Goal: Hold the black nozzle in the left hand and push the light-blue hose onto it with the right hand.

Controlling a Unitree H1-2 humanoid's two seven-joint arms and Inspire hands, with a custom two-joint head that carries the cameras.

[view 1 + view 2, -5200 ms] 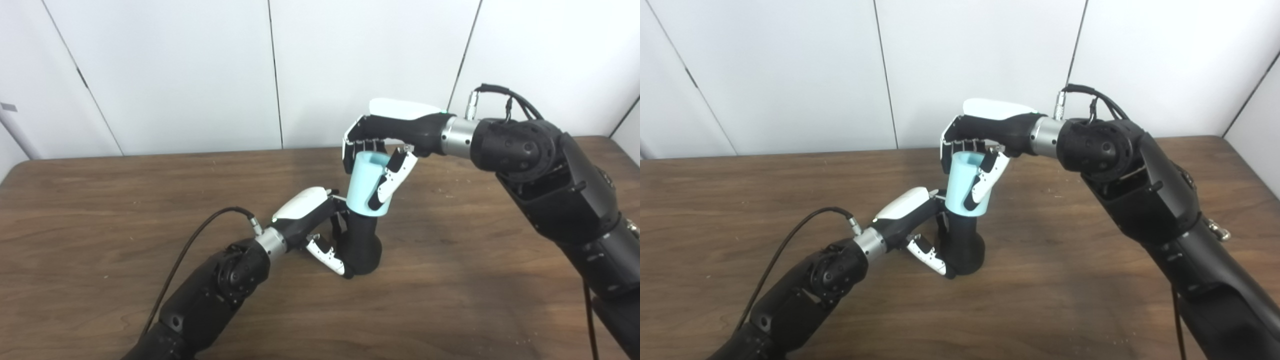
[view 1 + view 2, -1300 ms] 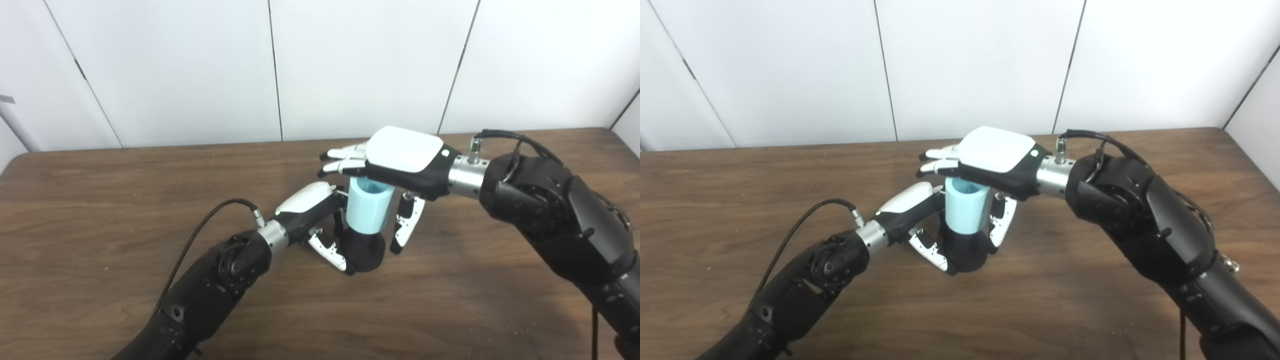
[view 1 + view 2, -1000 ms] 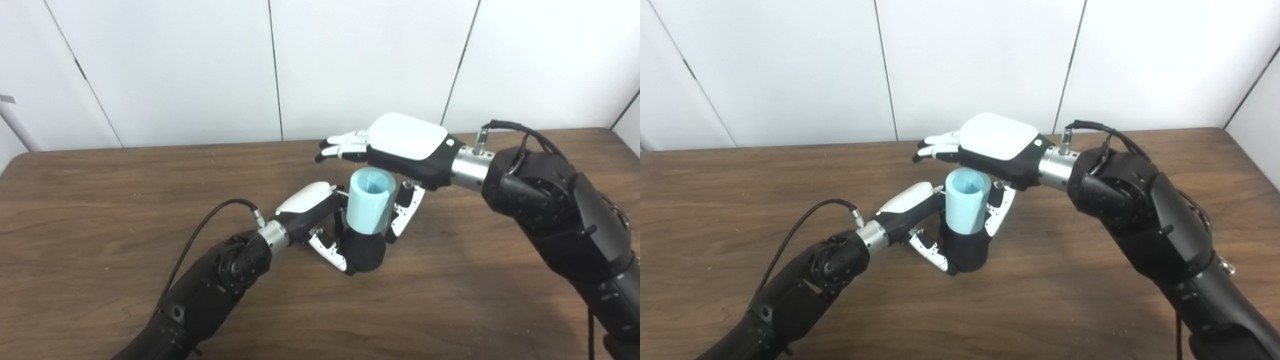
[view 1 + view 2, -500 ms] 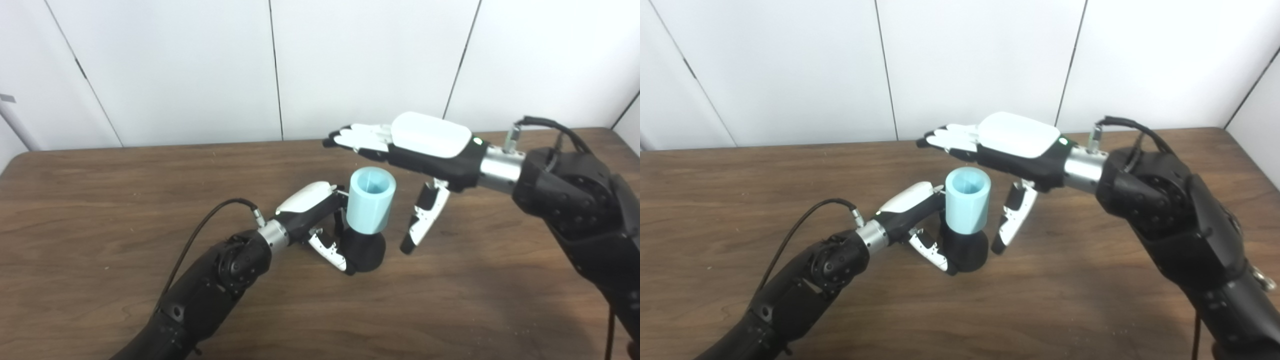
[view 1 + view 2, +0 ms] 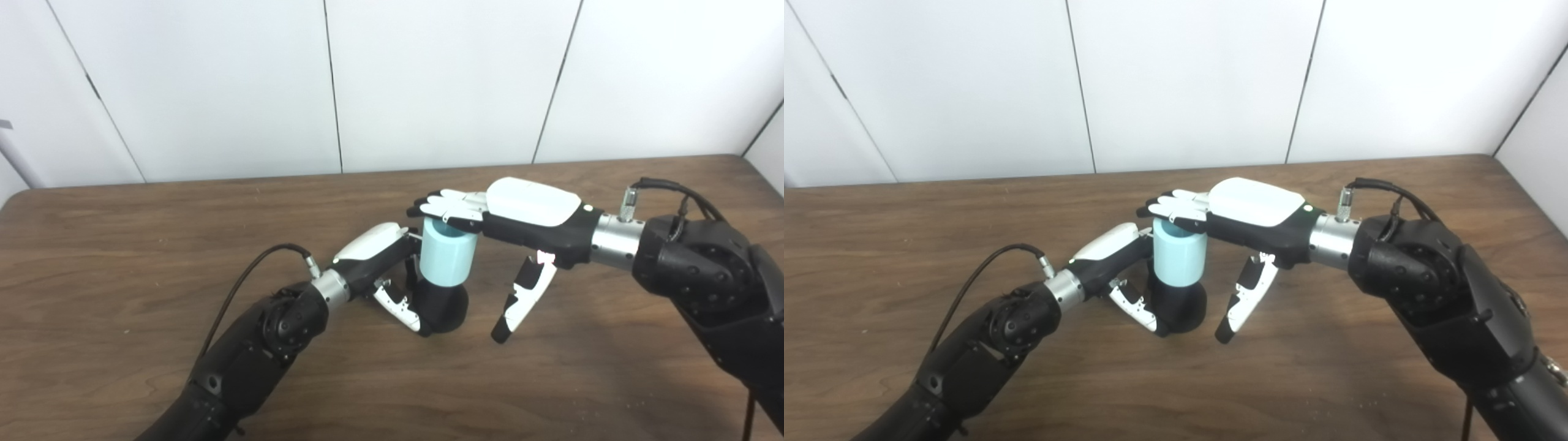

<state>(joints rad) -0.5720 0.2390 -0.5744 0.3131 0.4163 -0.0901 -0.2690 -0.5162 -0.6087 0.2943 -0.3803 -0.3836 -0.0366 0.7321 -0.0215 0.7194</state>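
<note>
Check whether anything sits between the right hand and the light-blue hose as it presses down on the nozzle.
Nothing visible does. The right hand lies flat with its fingers over the open top of the light-blue hose, which already sits on the black nozzle held by the left hand.

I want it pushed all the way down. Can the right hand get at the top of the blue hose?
Probably yes. The right hand lies flat, its fingers over the hose top, nothing between.
</note>
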